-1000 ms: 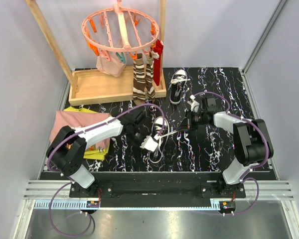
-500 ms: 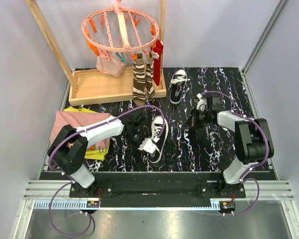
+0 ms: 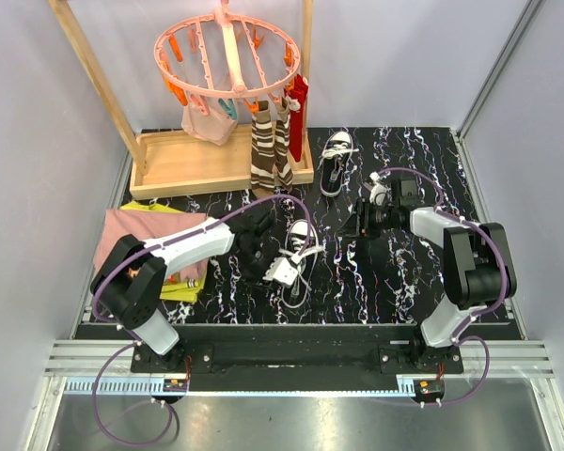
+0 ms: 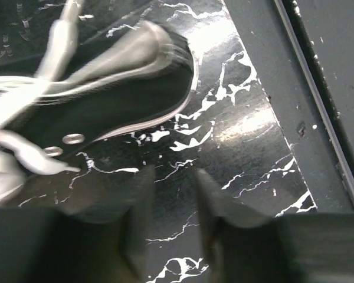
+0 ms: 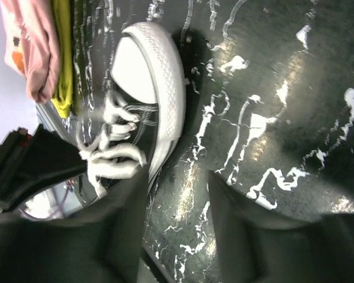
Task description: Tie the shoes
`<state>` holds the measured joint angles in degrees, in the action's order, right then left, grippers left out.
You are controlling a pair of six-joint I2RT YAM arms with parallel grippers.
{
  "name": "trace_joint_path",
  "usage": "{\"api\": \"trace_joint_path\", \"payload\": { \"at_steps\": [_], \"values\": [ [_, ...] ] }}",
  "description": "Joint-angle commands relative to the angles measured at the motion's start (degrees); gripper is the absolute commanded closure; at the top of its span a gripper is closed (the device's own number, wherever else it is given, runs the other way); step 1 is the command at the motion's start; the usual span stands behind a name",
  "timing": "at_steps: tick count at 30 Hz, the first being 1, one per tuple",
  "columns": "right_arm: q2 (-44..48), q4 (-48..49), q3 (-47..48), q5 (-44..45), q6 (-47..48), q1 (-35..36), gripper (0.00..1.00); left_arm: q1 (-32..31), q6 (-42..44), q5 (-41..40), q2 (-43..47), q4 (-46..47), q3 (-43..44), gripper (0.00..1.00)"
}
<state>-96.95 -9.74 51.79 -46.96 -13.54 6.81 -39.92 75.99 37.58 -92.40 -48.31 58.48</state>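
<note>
One black shoe (image 3: 301, 242) with a white toe cap lies mid-table, its white laces (image 5: 113, 160) loose and bunched over the tongue. My left gripper (image 3: 266, 261) sits just left of it, open, with only the dark marbled table between the fingers; in the left wrist view the shoe's heel (image 4: 106, 100) is above the gripper (image 4: 172, 174). My right gripper (image 3: 346, 227) hovers to the right of the shoe, pointing at it, open and empty; in the right wrist view its own gripper (image 5: 178, 180) is beside the toe cap (image 5: 146, 65). A second shoe (image 3: 336, 160) lies at the back.
A wooden rack (image 3: 216, 164) with a pink round hanger (image 3: 227, 56) stands at the back left, brown striped socks (image 3: 268, 155) hanging from it. Folded pink and yellow cloths (image 3: 150, 246) lie at the left edge. The table's metal front rail (image 4: 318, 106) is near the left gripper.
Both grippers have opened and let go of the laces. The lace stretched to the right gripper has gone slack, and the shoe has settled back flat.
</note>
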Motion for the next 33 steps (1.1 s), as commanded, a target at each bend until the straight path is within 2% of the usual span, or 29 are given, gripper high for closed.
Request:
{"api": "trace_joint_path", "payload": {
  "at_steps": [1, 3, 4, 6, 7, 8, 9, 12, 14, 17, 21, 22, 27, 28, 33],
  "values": [
    [4.83, 0.16, 1.82, -3.23, 1.41, 0.31, 0.35, 0.72, -8.29, 3.63, 4.42, 4.62, 5.14, 0.53],
    [7.2, -1.24, 2.7, -2.79, 3.07, 0.31, 0.26, 1.6, -15.84, 4.6, 6.34, 7.25, 6.38, 0.48],
    [8.08, -2.03, 3.14, -2.53, 3.86, 0.22, 0.16, 2.91, -19.09, 5.21, 7.05, 8.4, 6.99, 0.45],
    [11.59, -4.31, 4.63, -0.77, 7.1, 0.31, 0.05, 4.75, -31.73, 5.05, 9.5, 13.56, 8.75, 0.36],
    [12.82, -5.28, 5.24, 0.19, 8.17, 0.22, 0.0, 6.94, -36.3, 4.7, 10.39, 15.25, 9.37, 0.26],
    [15.36, -6.34, 5.77, 1.85, 10.88, 0.05, 0.0, 8.27, -45.48, 4.34, 11.18, 16.92, 10.59, 0.12],
    [16.51, -8.7, 7.26, 2.65, 12.12, -0.04, 0.0, 9.5, -50.01, 3.82, 12.58, 19.72, 11.47, 0.01],
    [20.65, -13.7, 9.63, 6.61, 15.36, -0.57, 0.0, 15.12, -64.44, 1.45, 14.26, 20.72, 15.24, 0.01],
    [23.29, -16.35, 11.04, 9.94, 16.52, -1.01, 0.0, 18.64, -72.6, -6.0, 14.18, 19.41, 17.45, 0.01],
    [25.66, -22.23, 11.75, 13.81, 16.7, -1.53, 0.0, 24.17, -75.8, -10.24, 14.61, 13.69, 20.89, 0.01],
    [26.89, -26.38, 10.09, 18.65, 14.6, -3.46, 0.0, 29.46, -75.81, -15.51, 16.46, 9.23, 17.99, 0.01],
    [27.16, -26.91, 9.48, 18.66, 13.9, -4.6, 0.01, 30.33, -75.81, -19.18, 16.64, 8.33, 16.16, 0.01],
    [26.81, -27.88, 4.91, 15.32, 11.78, -12.33, 0.0, 30.78, -73.96, -25.1, 20.5, 9.19, 5.26, 0.01],
    [26.37, -27.88, 3.77, 15.06, 12.3, -12.61, 0.0, 30.69, -74.4, -26.06, 21.29, 10.16, 1.76, 0.01],
    [25.23, -26.74, 3.58, 12.77, 12.66, -12.96, 0.0, 30.69, -75.81, -27.38, 23.41, 12.98, -2.31, 0.01]
  ]
}}
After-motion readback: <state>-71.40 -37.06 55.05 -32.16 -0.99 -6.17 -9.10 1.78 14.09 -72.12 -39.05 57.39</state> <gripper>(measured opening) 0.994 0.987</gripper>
